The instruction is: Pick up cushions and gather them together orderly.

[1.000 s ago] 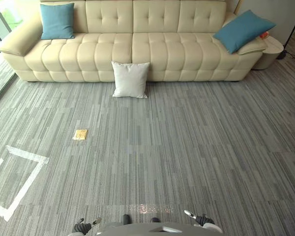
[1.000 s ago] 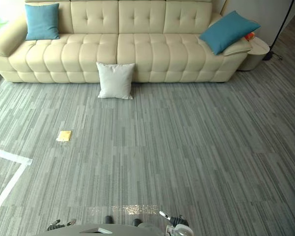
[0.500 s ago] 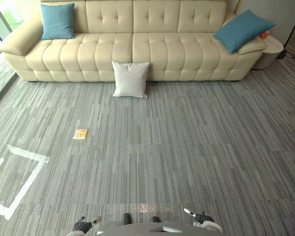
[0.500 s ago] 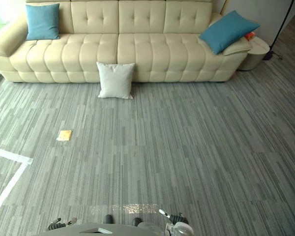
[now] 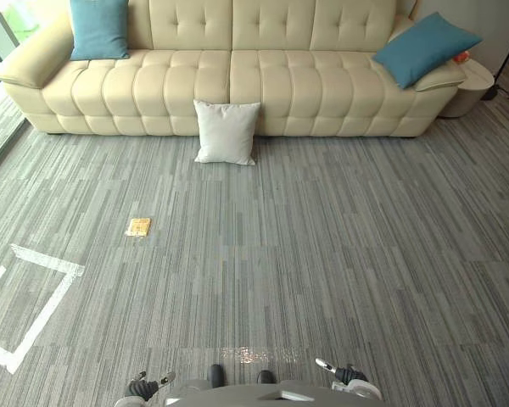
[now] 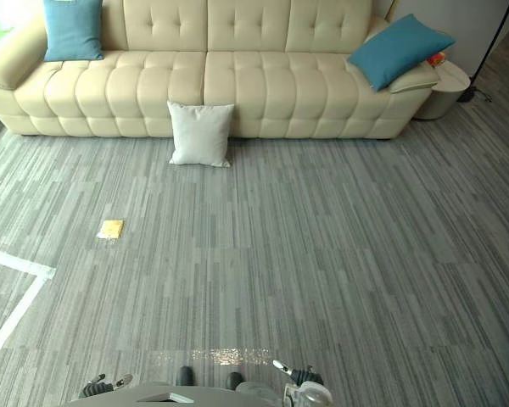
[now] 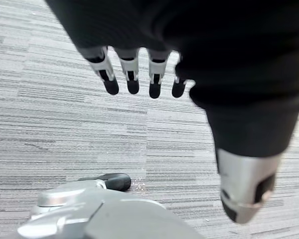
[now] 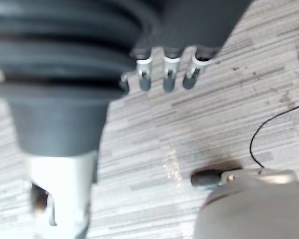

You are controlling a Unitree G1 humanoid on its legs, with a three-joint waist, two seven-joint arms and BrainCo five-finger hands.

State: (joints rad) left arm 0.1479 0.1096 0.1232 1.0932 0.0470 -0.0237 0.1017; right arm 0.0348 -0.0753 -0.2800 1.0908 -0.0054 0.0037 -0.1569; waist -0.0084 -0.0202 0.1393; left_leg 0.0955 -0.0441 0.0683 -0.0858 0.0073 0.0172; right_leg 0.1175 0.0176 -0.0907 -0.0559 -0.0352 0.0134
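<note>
A white cushion (image 5: pixel 226 131) stands on the carpet, leaning against the front of the cream sofa (image 5: pixel 263 85). One blue cushion (image 5: pixel 99 28) rests upright at the sofa's left end; another blue cushion (image 5: pixel 425 48) lies tilted on the right armrest. My left hand (image 7: pixel 134 74) hangs over bare carpet with relaxed, straight fingers and holds nothing. My right hand (image 8: pixel 167 72) likewise hangs open over the carpet. Both hands (image 5: pixel 144 388) (image 5: pixel 348 377) show at the bottom edge of the eye views, far from the cushions.
A small yellow flat object (image 5: pixel 138 226) lies on the carpet left of centre. White tape lines (image 5: pixel 34 309) mark the floor at the lower left. A round pale side table (image 5: pixel 473 85) stands beside the sofa's right end. A window wall runs along the far left.
The whole picture has shifted slightly downward, so the sofa sits a little higher and closer in frame: the camera moved. The cushions and my hands keep their places.
</note>
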